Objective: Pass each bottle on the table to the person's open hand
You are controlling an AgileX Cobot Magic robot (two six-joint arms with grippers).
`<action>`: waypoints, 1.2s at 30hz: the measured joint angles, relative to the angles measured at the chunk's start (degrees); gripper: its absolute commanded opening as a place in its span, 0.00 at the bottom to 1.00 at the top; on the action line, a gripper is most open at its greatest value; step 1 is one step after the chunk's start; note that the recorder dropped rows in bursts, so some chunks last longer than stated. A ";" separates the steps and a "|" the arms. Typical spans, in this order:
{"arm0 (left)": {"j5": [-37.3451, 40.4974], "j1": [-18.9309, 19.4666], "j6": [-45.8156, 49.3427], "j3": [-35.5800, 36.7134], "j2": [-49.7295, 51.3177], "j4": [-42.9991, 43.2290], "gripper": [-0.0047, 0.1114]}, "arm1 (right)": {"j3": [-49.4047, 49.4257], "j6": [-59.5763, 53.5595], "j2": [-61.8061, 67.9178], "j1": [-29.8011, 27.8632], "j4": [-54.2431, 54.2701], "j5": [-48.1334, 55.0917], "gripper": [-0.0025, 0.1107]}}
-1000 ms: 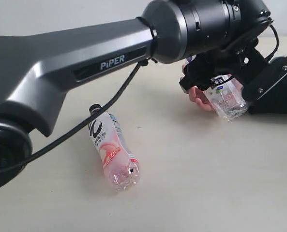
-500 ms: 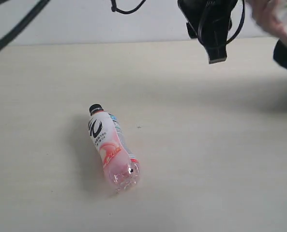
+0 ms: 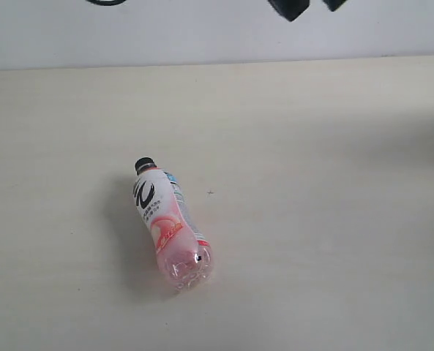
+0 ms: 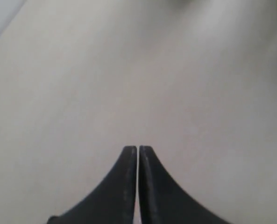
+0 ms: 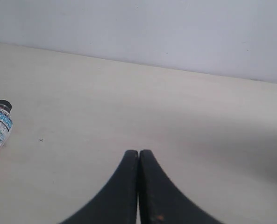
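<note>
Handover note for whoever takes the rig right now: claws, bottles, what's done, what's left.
Left claw: shut, empty, over the table.
Right claw: shut, empty.
Pink bottle: lying on its side on the table, black cap toward the far edge, untouched. No other bottle shows; the hand is out of view.
Done: a clear bottle has been passed to the hand.
Left: grasp the pink bottle and pass it over once the hand shows.

A plain wall [image 3: 202, 33], pale grey-white and bare, fills the strip along the top of the exterior view. Its lower edge runs straight and almost level across the whole width. The right wrist view shows the same wall, smooth and evenly lit, with a few tiny specks.
</note>
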 measured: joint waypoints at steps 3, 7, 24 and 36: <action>-0.09 1.65 -0.12 8.25 -5.67 -1.35 0.07 | 0.00 0.00 0.00 0.00 0.00 0.00 0.02; -6.70 3.50 -1.45 22.52 -15.87 -1.60 0.07 | 0.00 0.00 0.00 0.00 0.00 0.00 0.02; -47.58 3.90 -1.87 72.90 -69.21 -3.65 0.07 | 0.00 0.00 0.00 0.00 0.00 0.00 0.02; -43.61 -1.85 10.51 79.19 -84.31 -6.36 0.04 | 0.00 0.00 0.00 0.00 0.00 0.00 0.02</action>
